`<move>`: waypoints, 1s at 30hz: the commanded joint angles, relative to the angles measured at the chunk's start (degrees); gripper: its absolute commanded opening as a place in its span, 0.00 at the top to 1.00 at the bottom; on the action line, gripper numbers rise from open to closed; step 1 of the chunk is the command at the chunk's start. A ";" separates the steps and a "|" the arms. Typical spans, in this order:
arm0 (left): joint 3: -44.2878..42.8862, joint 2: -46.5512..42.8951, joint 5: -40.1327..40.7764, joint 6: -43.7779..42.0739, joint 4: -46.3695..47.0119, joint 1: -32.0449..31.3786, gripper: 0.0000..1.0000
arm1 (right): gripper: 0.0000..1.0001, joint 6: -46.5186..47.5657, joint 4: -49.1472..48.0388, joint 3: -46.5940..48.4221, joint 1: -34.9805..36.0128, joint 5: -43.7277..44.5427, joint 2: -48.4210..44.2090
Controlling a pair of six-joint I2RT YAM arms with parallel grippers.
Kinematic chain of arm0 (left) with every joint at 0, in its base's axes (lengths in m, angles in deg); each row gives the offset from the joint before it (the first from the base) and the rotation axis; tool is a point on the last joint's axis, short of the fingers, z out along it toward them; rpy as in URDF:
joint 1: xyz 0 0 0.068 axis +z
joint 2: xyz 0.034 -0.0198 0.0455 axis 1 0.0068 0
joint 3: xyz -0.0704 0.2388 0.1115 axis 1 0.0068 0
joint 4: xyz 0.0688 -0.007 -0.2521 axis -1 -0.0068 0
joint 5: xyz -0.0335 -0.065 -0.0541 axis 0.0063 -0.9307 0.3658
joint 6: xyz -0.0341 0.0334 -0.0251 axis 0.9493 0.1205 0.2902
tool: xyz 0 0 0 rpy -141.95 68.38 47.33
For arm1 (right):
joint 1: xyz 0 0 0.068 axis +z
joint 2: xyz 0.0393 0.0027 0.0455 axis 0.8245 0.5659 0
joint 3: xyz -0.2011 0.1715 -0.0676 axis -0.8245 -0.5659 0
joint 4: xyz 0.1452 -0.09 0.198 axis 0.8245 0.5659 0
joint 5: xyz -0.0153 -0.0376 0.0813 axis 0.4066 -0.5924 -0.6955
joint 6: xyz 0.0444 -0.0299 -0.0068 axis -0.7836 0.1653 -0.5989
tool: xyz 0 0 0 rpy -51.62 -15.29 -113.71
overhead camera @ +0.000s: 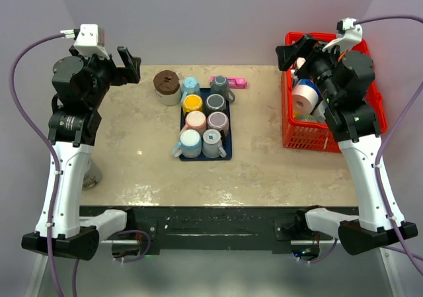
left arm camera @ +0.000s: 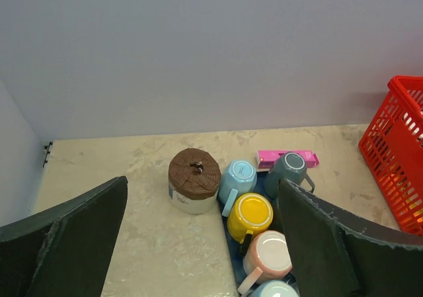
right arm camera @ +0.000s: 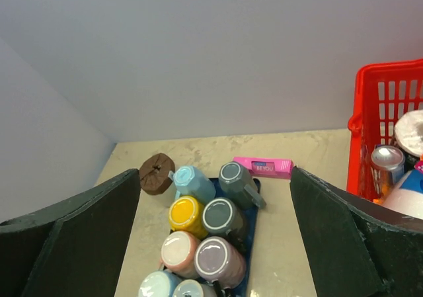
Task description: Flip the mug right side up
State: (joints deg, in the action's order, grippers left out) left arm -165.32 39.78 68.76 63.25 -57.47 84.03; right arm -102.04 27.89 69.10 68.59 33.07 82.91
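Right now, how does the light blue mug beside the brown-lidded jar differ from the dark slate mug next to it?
The light blue mug is pale, the slate mug dark. The light blue mug's handle points left toward the jar; the slate mug's handle points right. Both are base up.

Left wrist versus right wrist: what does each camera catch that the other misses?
Only the left wrist shows a small black fitting at the far left corner of the table. Only the right wrist shows the dark grey mug, the mauve mug and a can in the red basket. Both show the brown-lidded jar, the light blue mug, yellow mug, pink mug, teal mug and the pink box.
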 commanded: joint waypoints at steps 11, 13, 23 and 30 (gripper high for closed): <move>11.34 2.19 0.88 0.91 2.77 0.40 0.01 | 0.01 4.06 -3.38 -6.68 0.47 -15.95 -0.85; 12.21 4.30 -0.78 2.40 1.97 0.40 0.01 | 0.01 5.11 -2.16 -7.56 3.36 -15.98 1.26; 16.70 2.11 -6.68 5.22 4.26 0.40 0.01 | 0.03 15.40 4.27 -15.19 21.29 -3.14 8.91; 18.54 2.02 -8.61 6.45 4.96 0.40 0.01 | 0.08 15.40 1.21 -25.48 29.56 1.08 13.22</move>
State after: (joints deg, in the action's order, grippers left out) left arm -148.06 42.75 62.66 68.06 -55.17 84.09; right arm -88.33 31.52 47.70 94.78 30.56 95.43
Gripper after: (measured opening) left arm 0.992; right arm 0.925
